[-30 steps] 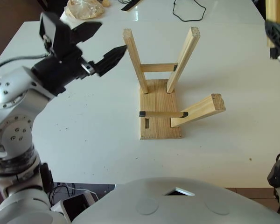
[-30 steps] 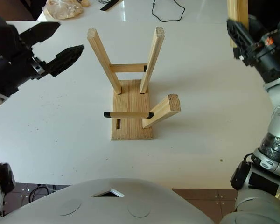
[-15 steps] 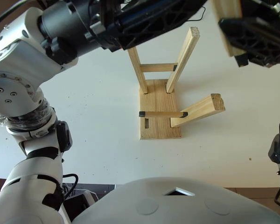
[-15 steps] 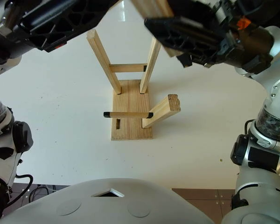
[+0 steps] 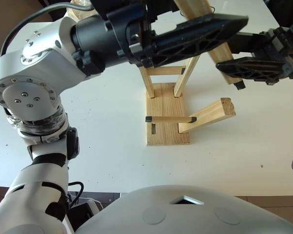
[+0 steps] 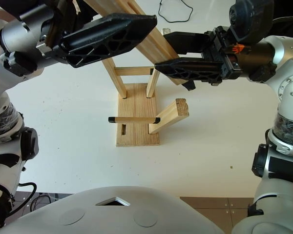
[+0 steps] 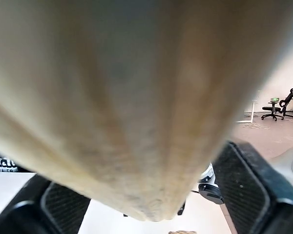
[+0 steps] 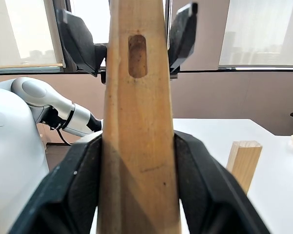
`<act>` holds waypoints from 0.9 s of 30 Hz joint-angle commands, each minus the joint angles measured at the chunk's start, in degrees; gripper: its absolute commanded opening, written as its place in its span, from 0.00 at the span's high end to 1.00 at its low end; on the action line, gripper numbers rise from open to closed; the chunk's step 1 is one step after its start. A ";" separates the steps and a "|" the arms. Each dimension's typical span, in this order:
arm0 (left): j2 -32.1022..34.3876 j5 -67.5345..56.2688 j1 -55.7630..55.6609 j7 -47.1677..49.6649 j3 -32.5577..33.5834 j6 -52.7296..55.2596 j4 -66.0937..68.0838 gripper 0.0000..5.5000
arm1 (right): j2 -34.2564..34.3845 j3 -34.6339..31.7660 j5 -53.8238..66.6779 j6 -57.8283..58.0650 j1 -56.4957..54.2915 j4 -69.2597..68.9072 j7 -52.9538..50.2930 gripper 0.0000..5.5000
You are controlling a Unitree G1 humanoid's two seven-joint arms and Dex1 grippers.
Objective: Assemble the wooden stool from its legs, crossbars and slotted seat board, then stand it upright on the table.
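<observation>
Overhead, a loose stool leg point(image 8: 139, 97) hangs slanted above the half-built stool point(image 5: 168, 114) on the table point(image 5: 88, 126), the right gripper point(image 6: 161, 51) clamped on it and the left gripper point(image 8: 132, 36) spread either side; a slip in this handover could drop it onto the leaning leg point(image 5: 210, 114) below.

Held leg point(image 8: 136, 146) pale tan wood, dark slot. Seat board point(image 6: 136, 103) light, grained. Crossbar point(image 6: 134, 119) black-tipped. Left gripper point(image 8: 128, 19) and right gripper point(image 6: 161, 51) black, lattice-patterned. Table point(image 6: 78, 107) white; black cable point(image 6: 172, 14) at 12 o'clock.
</observation>
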 commanded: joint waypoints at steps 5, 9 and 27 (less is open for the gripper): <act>1.31 2.84 -0.77 -3.08 -1.05 0.07 -0.11 0.42 | -2.45 0.76 -4.56 -2.15 -0.49 1.61 5.01 0.63; 1.57 1.82 0.46 -5.44 0.41 -1.18 -1.42 0.55 | -2.60 1.59 -6.98 -3.44 -0.94 2.80 6.78 0.63; 3.17 6.55 4.71 -9.92 -0.25 -2.49 -2.95 0.63 | -2.03 2.60 -10.59 -6.63 -1.56 3.18 8.52 0.63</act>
